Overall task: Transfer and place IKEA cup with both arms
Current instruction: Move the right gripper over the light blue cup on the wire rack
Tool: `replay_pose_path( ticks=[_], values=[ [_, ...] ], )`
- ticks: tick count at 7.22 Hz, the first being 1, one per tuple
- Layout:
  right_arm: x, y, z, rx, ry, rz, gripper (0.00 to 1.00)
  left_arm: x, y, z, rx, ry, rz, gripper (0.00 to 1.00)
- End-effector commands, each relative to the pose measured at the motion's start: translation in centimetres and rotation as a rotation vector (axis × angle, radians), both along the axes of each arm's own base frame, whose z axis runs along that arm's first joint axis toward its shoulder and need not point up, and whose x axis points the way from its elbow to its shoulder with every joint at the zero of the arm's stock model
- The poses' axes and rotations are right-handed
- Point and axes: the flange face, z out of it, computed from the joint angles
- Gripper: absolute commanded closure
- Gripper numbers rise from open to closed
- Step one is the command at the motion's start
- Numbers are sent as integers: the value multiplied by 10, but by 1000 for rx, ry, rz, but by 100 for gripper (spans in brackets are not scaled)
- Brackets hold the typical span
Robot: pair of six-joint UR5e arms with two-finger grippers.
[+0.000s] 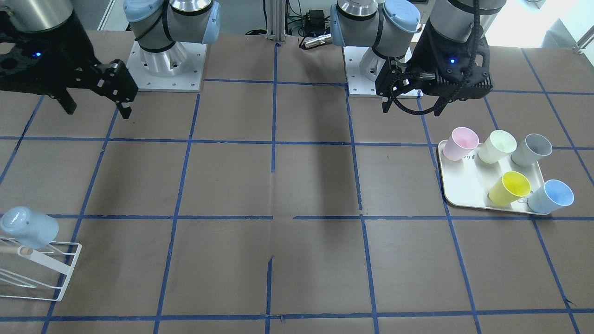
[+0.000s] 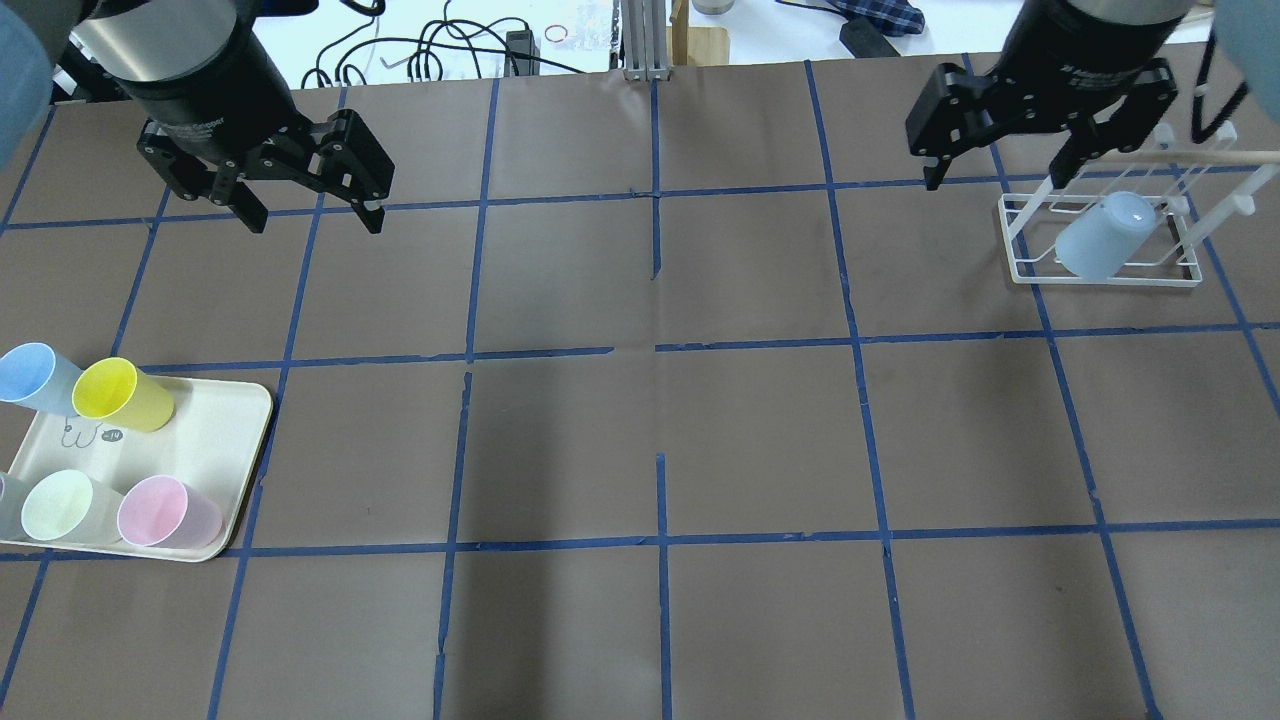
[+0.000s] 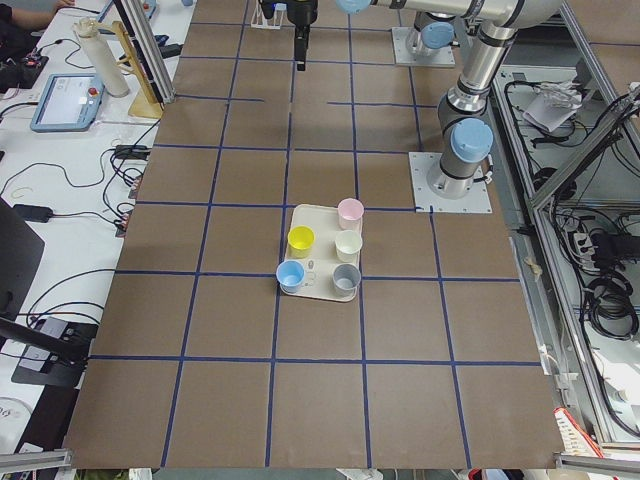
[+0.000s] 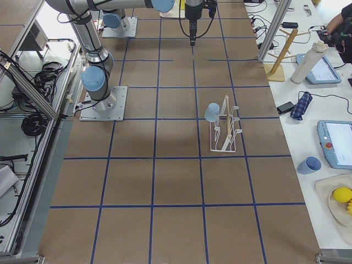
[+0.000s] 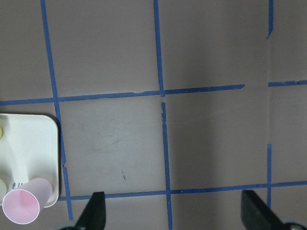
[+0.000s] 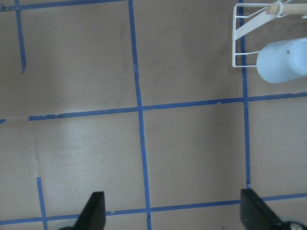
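Both grippers empty; IKEA cup (image 1: 29, 227) on white wire rack (image 1: 51, 266).
Front: L gripper (image 1: 412, 107), R gripper (image 1: 97, 111) above table, jaws wide apart. Overhead: cup inverted, tilted on rack near R gripper; tray (image 2: 220, 450) w/ 5 other cups near L.

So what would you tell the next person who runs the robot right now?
Left gripper: jaws open, empty, above the table beyond the tray.
Right gripper: jaws open, empty, above the table beside the white rack.
Cups: a pale blue cup sits tilted, base up, on the rack. A near-identical blue cup stands on the tray with yellow, pink, pale green and grey ones.
Done: possibly one cup racked; I can't tell which blue cup is the job's.
Left: if it's the tray's, the whole pick, handover and placing.
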Motion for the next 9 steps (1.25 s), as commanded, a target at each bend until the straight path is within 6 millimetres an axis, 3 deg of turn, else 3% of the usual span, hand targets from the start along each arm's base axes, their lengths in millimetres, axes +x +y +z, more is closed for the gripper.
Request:
replay_pose_path(
  ticks=[1,3,5,6,9],
  values=[
    [-83,-31,-16,-39,7,-13,0,0,0,2,1,-1,-5,0],
    [-117,-46,-38,-34,34,105,0,0,2,-1,10,1,-8,0],
    [-186,-68,-89,14,10,110,0,0,-1,-4,13,2,-11,0],
    [-200,-76,-111,36,0,111,0,0,-2,-4,7,2,-9,0],
    [-218,-101,-173,41,12,143,0,1,-3,-6,8,2,-11,0]
  ],
)
